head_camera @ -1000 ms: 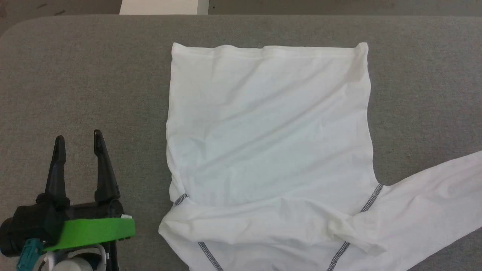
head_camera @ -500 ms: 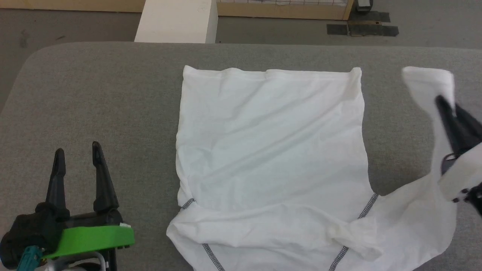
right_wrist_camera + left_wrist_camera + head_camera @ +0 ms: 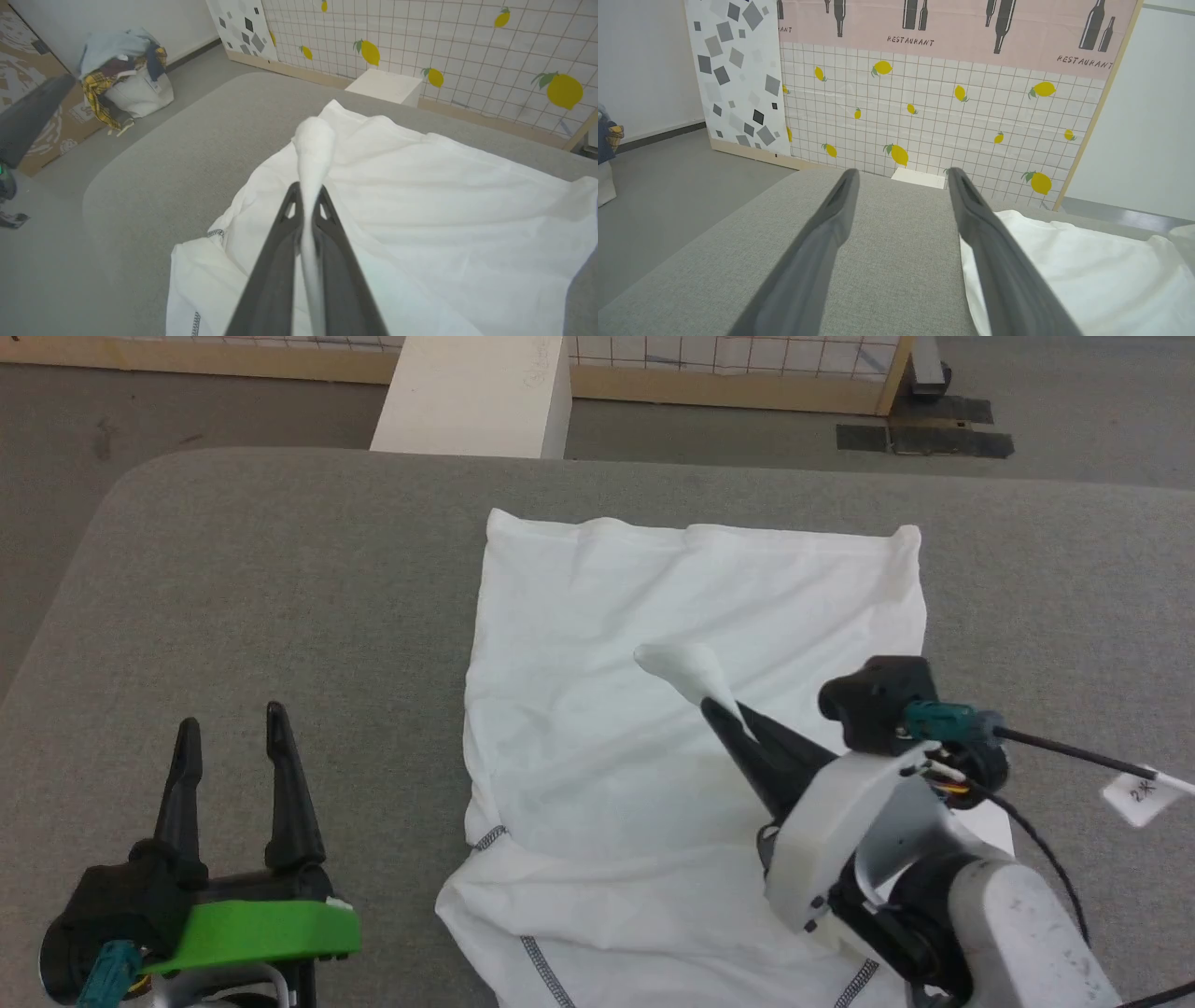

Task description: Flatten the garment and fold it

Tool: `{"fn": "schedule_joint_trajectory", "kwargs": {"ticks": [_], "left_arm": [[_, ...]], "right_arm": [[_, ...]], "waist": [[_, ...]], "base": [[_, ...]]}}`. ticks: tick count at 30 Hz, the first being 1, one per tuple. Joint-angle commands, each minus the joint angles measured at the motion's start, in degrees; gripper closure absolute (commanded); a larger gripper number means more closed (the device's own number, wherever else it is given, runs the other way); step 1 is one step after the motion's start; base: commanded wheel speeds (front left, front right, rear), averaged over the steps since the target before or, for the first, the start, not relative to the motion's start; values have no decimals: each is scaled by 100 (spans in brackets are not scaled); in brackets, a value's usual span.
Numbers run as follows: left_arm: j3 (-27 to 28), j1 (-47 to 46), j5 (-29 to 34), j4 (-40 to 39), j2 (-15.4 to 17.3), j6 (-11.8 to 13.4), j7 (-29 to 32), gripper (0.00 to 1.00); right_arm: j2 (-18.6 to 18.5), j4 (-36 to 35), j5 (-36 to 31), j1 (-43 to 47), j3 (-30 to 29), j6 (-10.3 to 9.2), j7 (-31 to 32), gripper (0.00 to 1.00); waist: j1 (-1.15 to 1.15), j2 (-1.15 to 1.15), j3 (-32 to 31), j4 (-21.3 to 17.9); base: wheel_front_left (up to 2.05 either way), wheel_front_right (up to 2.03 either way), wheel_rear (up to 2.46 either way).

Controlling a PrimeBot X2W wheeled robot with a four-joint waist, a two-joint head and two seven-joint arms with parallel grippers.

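The garment [image 3: 597,728] is spread mid-table [image 3: 280,569]; its sleeve [image 3: 686,667], pinched in the closed right gripper [image 3: 724,707] above the table's middle, is best laid straight and unwrinkled before release; the left gripper [image 3: 231,728] is held open, empty.

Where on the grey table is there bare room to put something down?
Free: the wide table strip left of the garment, ahead of the open left gripper; the band beyond its far hem; the right side. Crowded: the garment's middle, where the right gripper pinches the sleeve.

grey table [image 3: 280,569], white garment [image 3: 579,616] on it
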Motion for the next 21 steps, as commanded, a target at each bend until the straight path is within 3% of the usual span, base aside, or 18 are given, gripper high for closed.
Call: {"fn": "schedule_joint_trajectory", "kwargs": {"ticks": [1, 8, 13, 14, 15, 16, 21], "left_arm": [[-22, -34, -32, 41, -19, -38, -9, 0], [-88, 10, -84, 205, -37, -79, -26, 0], [-164, 31, -99, 296, -54, -97, -18, 0], [-181, 33, -102, 311, -60, -101, -12, 0], [-205, 30, -105, 326, -66, -107, -5, 0], [-227, 23, -107, 337, -72, -114, 2, 0], [-312, -58, -107, 363, -108, -126, 9, 0]], "right_arm": [[71, 251, -43, -114, 107, -8, -161, 100], [216, 1596, -239, -343, 736, -8, -914, 100], [221, 2508, 18, -546, 1321, -8, -1454, 100], [222, 2661, 39, -595, 1424, -8, -1514, 91], [222, 2836, 55, -657, 1538, -8, -1586, 58], [222, 2978, 77, -702, 1603, -8, -1632, 0], [223, 3372, 214, -1034, 1871, -8, -1889, 0]], "waist": [[0, 0, -81, 96], [0, 0, -267, 303], [0, 0, -359, 404], [0, 0, -364, 412], [0, 0, -361, 420], [0, 0, -352, 425], [0, 0, -225, 387]], "base": [[0, 0, 0], [0, 0, 0], [0, 0, 0], [0, 0, 0], [0, 0, 0], [0, 0, 0], [0, 0, 0]]}}
